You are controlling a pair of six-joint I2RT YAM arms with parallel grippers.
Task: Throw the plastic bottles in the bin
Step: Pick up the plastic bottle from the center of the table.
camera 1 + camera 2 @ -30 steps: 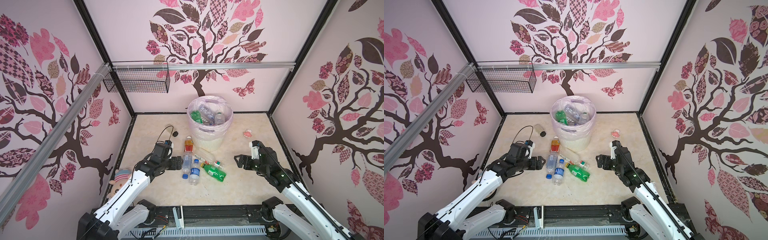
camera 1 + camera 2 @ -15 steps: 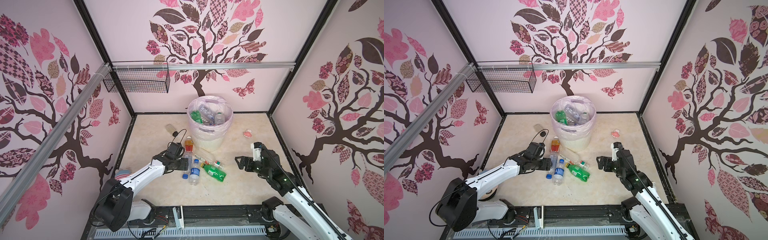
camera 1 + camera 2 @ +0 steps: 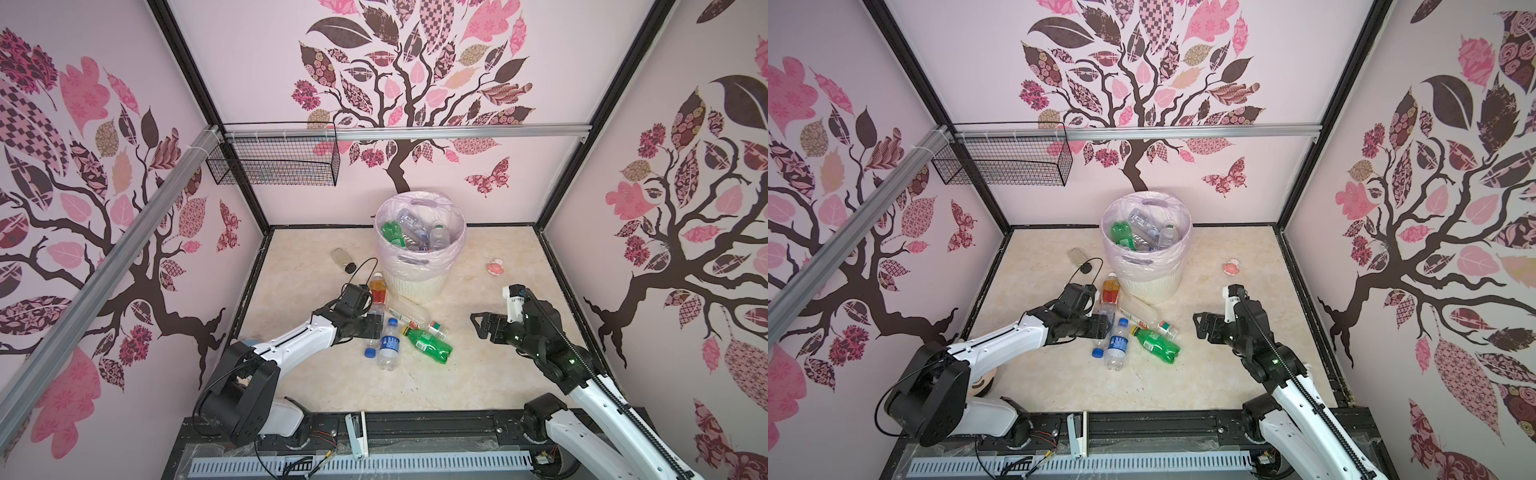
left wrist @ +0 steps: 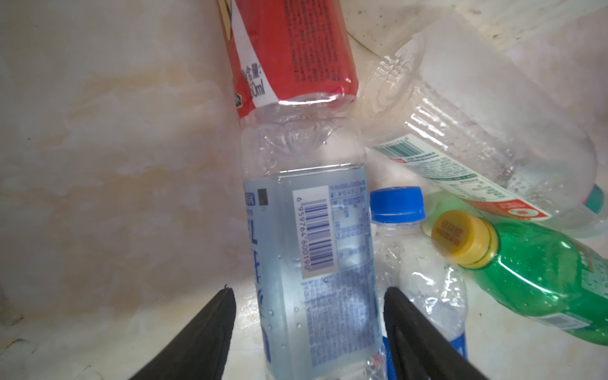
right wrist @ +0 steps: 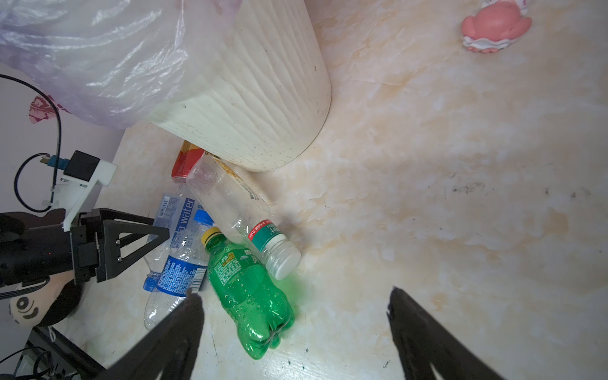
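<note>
Left arm: stretched low over the counter (image 3: 457, 395), ending at the bin's (image 3: 415, 286) front-left. Over the last second it has swung in to the five plastic bottles (image 3: 390, 343) lying on the counter just in front of the bin. The left fingers (image 4: 210, 329) have narrowed to straddle a pale-blue-labelled bottle (image 4: 309, 230). They remain spread, with a sliver of counter showing beside one finger, so nothing is pinched yet. Judged: the grasp is about to close, and a lift to the bin's rim would follow. Several bottles (image 3: 415, 239) already lie inside the bin. Right arm: scarcely moved, poised at the bin's front-right, right fingers (image 5: 177, 329) spread wide above the counter, holding nothing.
</note>
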